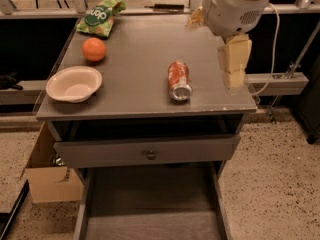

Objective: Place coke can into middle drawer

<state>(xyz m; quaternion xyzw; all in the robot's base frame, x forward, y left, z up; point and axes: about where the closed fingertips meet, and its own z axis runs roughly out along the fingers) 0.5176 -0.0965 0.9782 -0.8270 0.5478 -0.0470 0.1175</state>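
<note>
Risk of coke can (pixel 179 80), lying sideways near cabinet top (pixel 135 54) front edge above open middle drawer (pixel 150 211), rolling away if nudged by gripper (pixel 234 63) hovering to its right, spread wide open.

1. The light is warm and rather dim and falls from above; the grey cabinet top (pixel 135 91) carries a soft, even sheen.
2. The gripper (pixel 233 78), hanging over the top's right edge, is lit pale cream on its near face.
3. The coke can (pixel 179 79) shows a small glint on its silver end.
4. The white bowl (pixel 74 83) is the brightest spot.
5. The middle drawer (pixel 150 204) lies in dull shade, and the gap under the top is almost black.
</note>
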